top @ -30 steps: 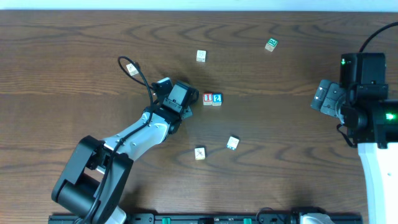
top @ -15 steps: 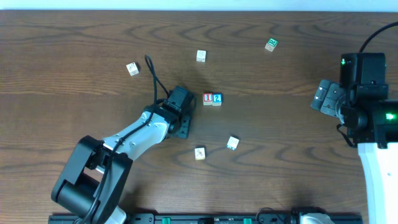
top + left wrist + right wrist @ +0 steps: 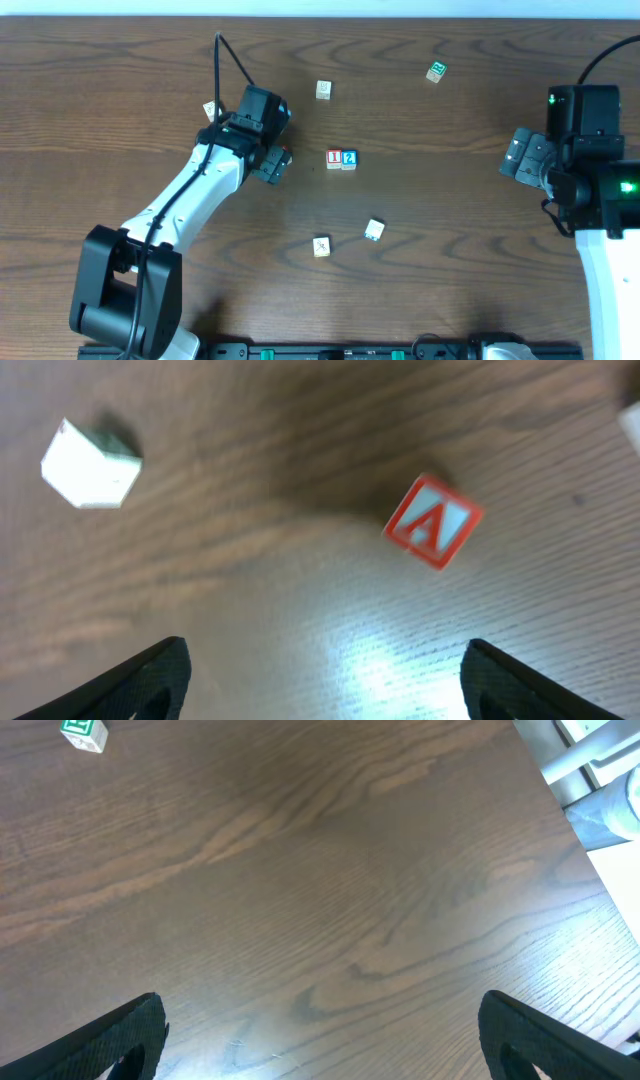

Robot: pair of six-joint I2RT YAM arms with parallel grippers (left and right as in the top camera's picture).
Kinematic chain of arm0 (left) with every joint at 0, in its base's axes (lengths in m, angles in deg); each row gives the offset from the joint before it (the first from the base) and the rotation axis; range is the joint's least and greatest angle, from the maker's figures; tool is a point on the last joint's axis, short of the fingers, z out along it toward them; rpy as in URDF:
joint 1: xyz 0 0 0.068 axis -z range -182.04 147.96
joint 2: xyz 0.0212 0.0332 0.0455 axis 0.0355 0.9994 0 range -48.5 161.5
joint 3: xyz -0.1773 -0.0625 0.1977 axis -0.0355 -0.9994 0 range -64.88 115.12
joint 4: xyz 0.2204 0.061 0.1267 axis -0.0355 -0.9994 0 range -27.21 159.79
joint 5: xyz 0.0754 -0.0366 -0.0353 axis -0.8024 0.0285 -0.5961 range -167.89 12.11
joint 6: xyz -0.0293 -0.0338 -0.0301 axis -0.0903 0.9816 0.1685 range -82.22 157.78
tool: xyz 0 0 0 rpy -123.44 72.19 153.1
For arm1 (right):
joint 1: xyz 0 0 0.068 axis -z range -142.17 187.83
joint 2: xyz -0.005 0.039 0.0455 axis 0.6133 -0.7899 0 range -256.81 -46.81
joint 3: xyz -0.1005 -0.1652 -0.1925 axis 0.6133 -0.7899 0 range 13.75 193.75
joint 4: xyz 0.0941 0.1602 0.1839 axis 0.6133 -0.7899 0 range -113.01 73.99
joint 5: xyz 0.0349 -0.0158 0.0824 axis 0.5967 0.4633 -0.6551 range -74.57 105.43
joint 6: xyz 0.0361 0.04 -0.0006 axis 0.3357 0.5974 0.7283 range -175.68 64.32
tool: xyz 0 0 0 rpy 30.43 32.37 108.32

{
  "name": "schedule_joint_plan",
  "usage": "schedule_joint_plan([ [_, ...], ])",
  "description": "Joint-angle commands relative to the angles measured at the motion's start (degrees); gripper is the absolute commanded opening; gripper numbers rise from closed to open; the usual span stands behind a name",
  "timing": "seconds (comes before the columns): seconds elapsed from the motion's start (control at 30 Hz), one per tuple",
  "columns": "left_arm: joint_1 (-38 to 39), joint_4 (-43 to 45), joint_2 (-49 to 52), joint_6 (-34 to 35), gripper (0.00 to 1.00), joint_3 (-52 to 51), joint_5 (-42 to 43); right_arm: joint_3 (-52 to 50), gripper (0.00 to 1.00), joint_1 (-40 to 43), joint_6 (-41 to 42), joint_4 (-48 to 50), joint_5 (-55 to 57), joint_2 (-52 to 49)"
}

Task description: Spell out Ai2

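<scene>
Left gripper (image 3: pixel 322 656): spread wide, nothing between the fingers, hanging above bare table (image 3: pixel 250 590).

Just ahead of the fingertips and off toward the right finger: A block (image 3: pixel 433 520), red frame, letter up, flat on the wood, turned diagonally to the closing line. Not centred between the fingers.

Ahead and off toward the left finger, well apart from the A: white block (image 3: pixel 90 465), face unreadable.

Farther out, seen from overhead, beyond the gripper on its right-hand side: red block (image 3: pixel 334 158) and blue 2 block (image 3: pixel 349 158), touching side by side. Open wood on the near side of the red one, judged the slot for the A.

Scattered farther off: more small blocks, including a green block (image 3: pixel 435 71) toward the far edge.

Farthest: right gripper (image 3: pixel 524 156), also spread, empty, well away from every block.

Risks, as judged:
- Coming straight down from here: right finger landing on the A or shoving it aside, because of the offset.
- Closing across the corners: block twisting or squirting out, because of the diagonal set. Needs wrist rotation first.
- Setting down too close: nudging the red and blue pair out of line.
- Wrist view slightly blurred, so alignment uncertain.
</scene>
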Motion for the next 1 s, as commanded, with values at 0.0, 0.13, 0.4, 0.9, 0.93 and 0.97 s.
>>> schedule_joint_plan([
  [0.0, -0.5, 0.1, 2.2, -7.2, 0.92, 2.2, 3.1, -0.2, 0.99, 0.3, -0.7, 0.0, 0.8, -0.1],
  [0.13, -0.5, -0.3, 4.3, -13.0, 0.98, 3.9, 6.3, -0.2, 0.99, 0.3, -0.7, 0.0, 0.8, -0.1],
  [0.4, -0.1, -1.6, 7.4, -19.6, 0.96, 4.3, 11.1, -0.2, 0.99, 0.3, -0.7, 0.0, 0.8, -0.1],
  [0.9, -0.1, 4.1, 10.2, -21.2, 0.84, 4.3, 12.5, -0.2, 0.99, 0.3, -0.7, 0.0, 0.8, -0.1],
  [0.93, -0.1, 4.5, 10.6, -21.2, 0.84, 4.3, 12.5, -0.2, 0.99, 0.3, -0.7, 0.0, 0.8, -0.1],
  [0.97, -0.1, 4.6, 11.0, -21.2, 0.84, 4.3, 12.5, -0.2, 0.99, 0.3, -0.7, 0.0, 0.8, -0.1],
])
